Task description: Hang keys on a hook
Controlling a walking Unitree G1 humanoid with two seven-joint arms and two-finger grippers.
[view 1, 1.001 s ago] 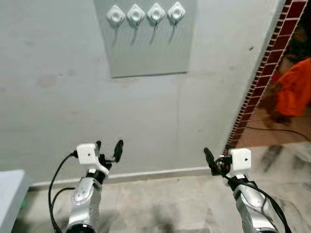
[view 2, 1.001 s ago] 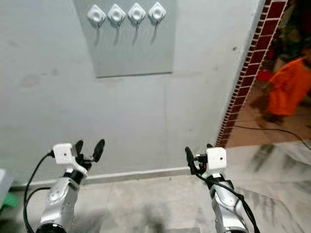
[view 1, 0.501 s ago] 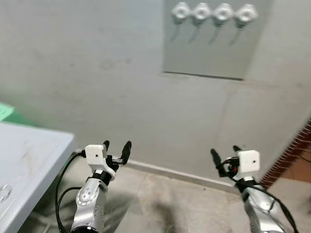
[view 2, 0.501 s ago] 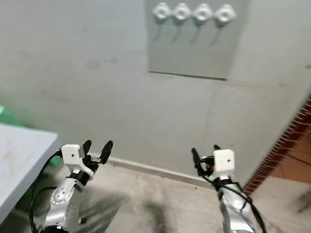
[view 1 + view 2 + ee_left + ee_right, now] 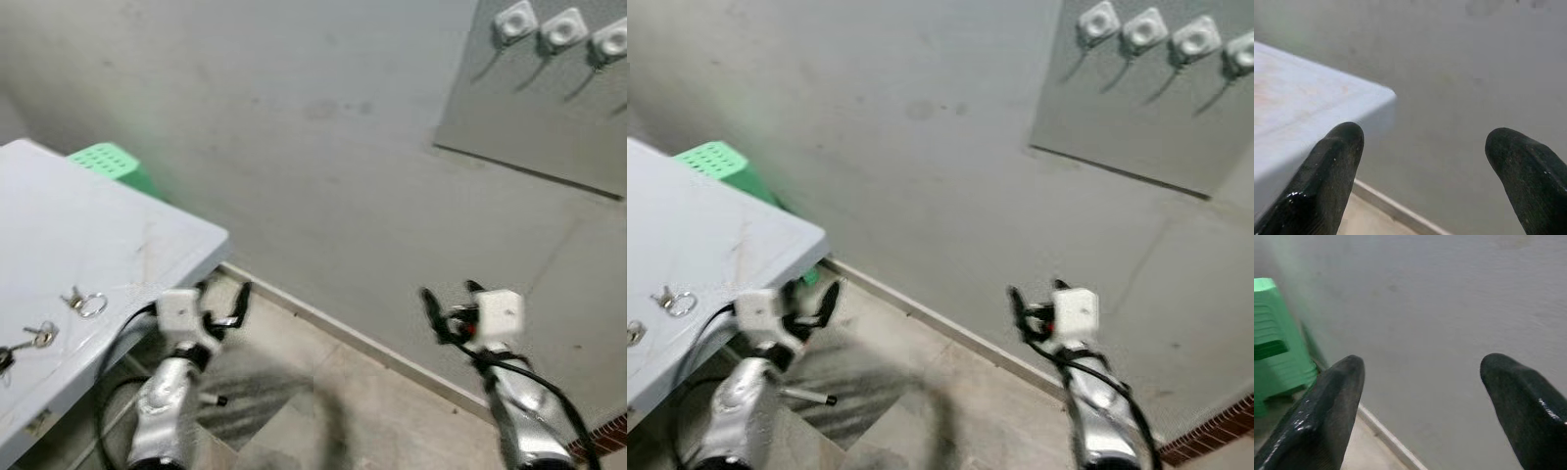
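We face a grey wall with a white tabletop (image 5: 88, 225) at our left. A bunch of keys (image 5: 84, 303) on a ring lies on the tabletop near its front edge, and another small set of keys (image 5: 37, 337) lies a little further toward us on the same surface. Neither set is touched by anything. Behind the tabletop's far corner stands a green stool (image 5: 113, 162), close to the wall.

High on the wall at our right hangs a grey board (image 5: 1136, 98) carrying a row of white hooks (image 5: 1099, 22), well apart from the keys.

Our left end effector (image 5: 223, 305) is held in the air just beside the tabletop's near corner, its two black fingers (image 5: 1327, 186) spread wide with nothing between them. Our right end effector (image 5: 449, 308) is raised in front of the wall, over the floor (image 5: 343, 411), and its fingers (image 5: 1327, 416) are likewise spread wide and hold nothing.
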